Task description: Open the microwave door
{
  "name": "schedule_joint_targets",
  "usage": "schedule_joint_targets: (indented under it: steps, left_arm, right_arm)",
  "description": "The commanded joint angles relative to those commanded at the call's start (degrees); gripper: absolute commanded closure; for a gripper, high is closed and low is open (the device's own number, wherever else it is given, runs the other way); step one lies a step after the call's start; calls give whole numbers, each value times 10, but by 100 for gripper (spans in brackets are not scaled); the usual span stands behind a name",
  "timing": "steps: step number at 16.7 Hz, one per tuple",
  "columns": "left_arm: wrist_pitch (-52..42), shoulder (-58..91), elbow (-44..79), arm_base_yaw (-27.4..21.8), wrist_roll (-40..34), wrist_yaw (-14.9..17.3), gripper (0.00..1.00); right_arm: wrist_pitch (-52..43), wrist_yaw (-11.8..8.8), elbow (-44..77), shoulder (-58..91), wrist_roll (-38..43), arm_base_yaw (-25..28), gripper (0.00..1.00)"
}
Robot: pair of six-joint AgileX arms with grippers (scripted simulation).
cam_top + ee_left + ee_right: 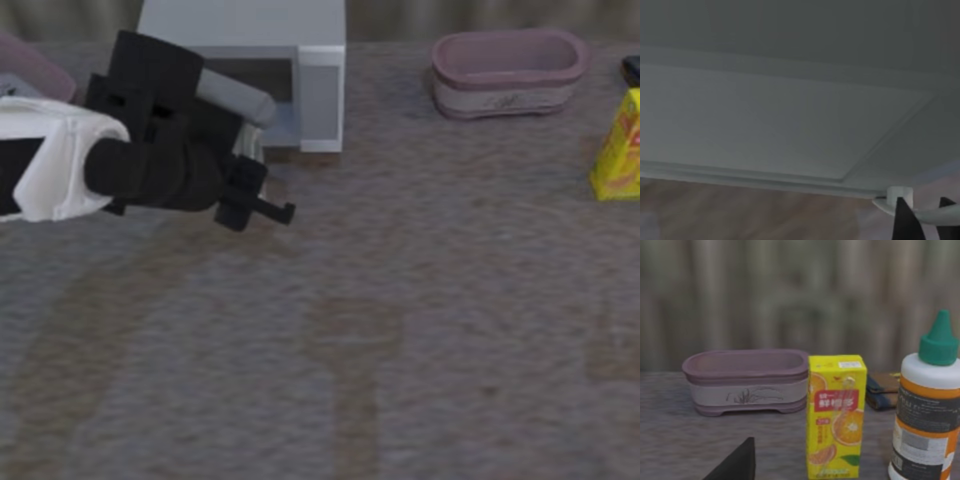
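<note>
Left gripper is clenched on the door handle, microwave part open. A pull off the hinge arc could slip it off.

Microwave — smooth matt plastic; table — rough cloth-like; juice carton — glossy.

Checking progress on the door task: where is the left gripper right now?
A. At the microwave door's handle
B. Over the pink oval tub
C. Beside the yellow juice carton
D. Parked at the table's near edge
A: the left wrist view shows the left gripper with its fingertips on either side of the white handle bar at the edge of the microwave door, which stands swung out from the microwave.
</note>
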Motion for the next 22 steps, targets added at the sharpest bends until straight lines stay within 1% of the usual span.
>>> schedule_joint_targets:
  steps: [19, 22]
  left_arm:
    - [0, 0, 0, 0, 0, 0, 100]
    - [-2, -1, -2, -1, 3, 8, 100]
  right_arm:
    - [0, 0, 0, 0, 0, 0, 0]
    - [0, 0, 0, 0, 0, 0, 0]
